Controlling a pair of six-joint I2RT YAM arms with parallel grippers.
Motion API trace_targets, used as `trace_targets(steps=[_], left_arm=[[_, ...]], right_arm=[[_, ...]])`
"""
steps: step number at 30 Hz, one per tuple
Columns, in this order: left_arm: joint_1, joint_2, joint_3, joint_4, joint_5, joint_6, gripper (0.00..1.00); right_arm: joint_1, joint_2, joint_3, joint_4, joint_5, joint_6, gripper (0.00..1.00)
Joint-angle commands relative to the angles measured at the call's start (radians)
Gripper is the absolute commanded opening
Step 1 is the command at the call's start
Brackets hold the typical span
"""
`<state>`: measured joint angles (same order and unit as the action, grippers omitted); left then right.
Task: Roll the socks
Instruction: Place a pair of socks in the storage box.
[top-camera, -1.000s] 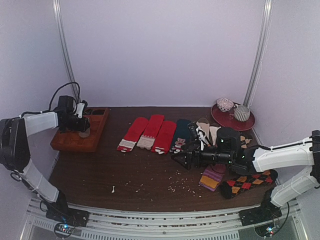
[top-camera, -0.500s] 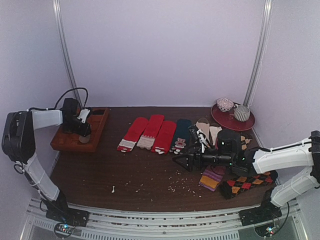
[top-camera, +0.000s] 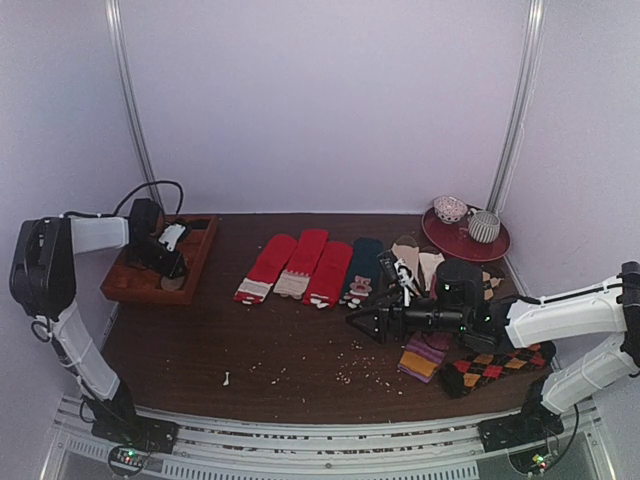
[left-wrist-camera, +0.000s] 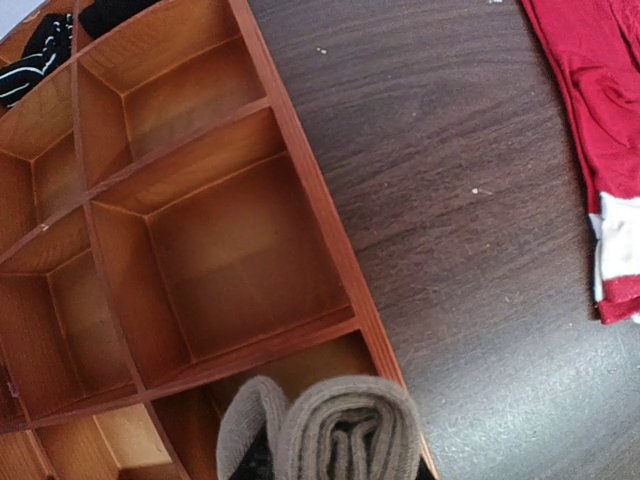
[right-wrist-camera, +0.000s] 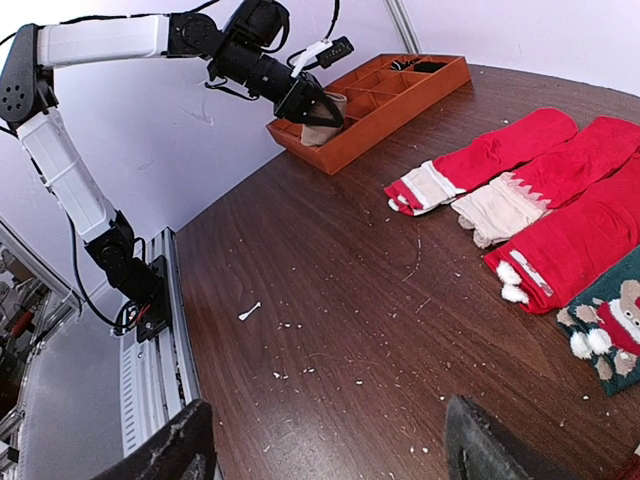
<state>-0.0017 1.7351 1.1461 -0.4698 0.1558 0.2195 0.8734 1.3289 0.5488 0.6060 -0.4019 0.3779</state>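
Ok so, in the top view the left fingers (top-camera: 163, 262) are way over at the left edge of the frame, down at the wooden divider tray (top-camera: 128, 287). They're clenched on the socks (top-camera: 172, 283), which are rolled into a tan bundle. On the left wrist cam the bundle sits bottom centre, at the tray's end compartment right by the outer wall. Can't tell if it's touching the compartment floor or just hanging over it, tbh. Most of the other compartments look bare, except smth black w/ white marks (left-wrist-camera: 35, 55) in the upper-left one.

The right fingers (right-wrist-camera: 185, 445) are released and spread wide w/ nothing btw them. They're low over the dark counter (right-wrist-camera: 330, 290), right of centre in the top view, and there are crumbs all over that spot. The red socks (right-wrist-camera: 490, 160) lie flat in a row at the upper right of the right wrist view, well apart from the tray.
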Motion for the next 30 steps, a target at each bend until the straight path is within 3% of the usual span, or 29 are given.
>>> trace_targets(steps=[1,13,25,30], left_arm=[[0.004,0.046,0.035,-0.054,-0.024,0.04,0.0],[0.004,0.161,0.161,-0.226,-0.054,0.208,0.0],[0.002,0.272,0.194,-0.255,-0.063,0.178,0.0],[0.002,0.331,0.211,-0.271,-0.139,0.168,0.0]], right_arm=[[-0.005,-0.005,-0.015,0.029,-0.02,0.019,0.79],[-0.007,-0.016,-0.032,0.02,-0.008,0.024,0.78],[-0.011,-0.015,-0.038,0.013,0.002,0.029,0.78],[-0.011,0.01,-0.028,0.016,0.003,0.03,0.78]])
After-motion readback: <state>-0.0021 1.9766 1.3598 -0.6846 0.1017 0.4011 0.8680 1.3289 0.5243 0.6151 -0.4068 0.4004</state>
